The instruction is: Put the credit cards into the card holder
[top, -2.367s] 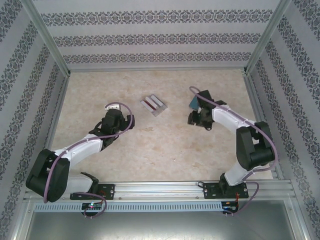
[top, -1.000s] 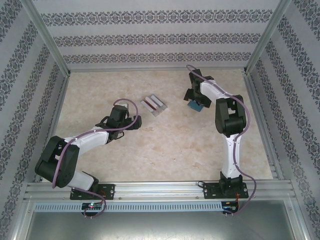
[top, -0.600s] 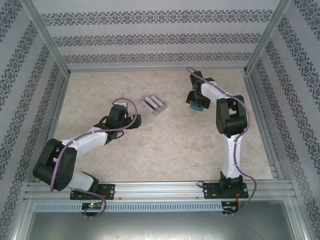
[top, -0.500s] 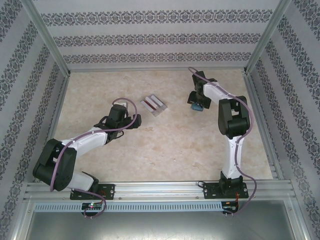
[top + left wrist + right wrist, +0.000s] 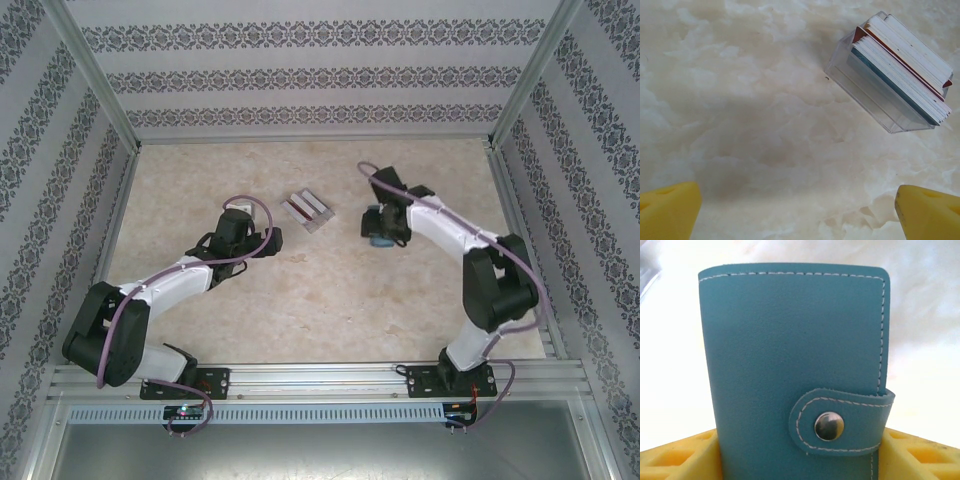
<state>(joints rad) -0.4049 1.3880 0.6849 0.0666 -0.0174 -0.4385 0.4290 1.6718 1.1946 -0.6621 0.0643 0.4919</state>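
Observation:
The credit cards [image 5: 307,209] stand as a row of thin, mostly white cards with a dark red one among them at mid table; in the left wrist view the cards [image 5: 905,60] stand on edge in a clear plastic box [image 5: 875,97]. My left gripper [image 5: 268,240] is open just left of them, its yellow fingertips [image 5: 667,210] wide apart over bare table. The card holder [image 5: 795,350], a teal wallet snapped shut by its tab, sits between the yellow pads [image 5: 925,455] of my right gripper [image 5: 380,228], which is shut on it. From above, the card holder [image 5: 371,222] is right of the cards.
The marble-patterned table top [image 5: 320,300] is walled by patterned panels at the back and sides, with metal posts [image 5: 95,70] at the corners. An aluminium rail [image 5: 320,378] carrying both arm bases runs along the near edge.
My right gripper closed on the card holder and carried it left and nearer, toward the middle of the table. The left arm has barely moved.

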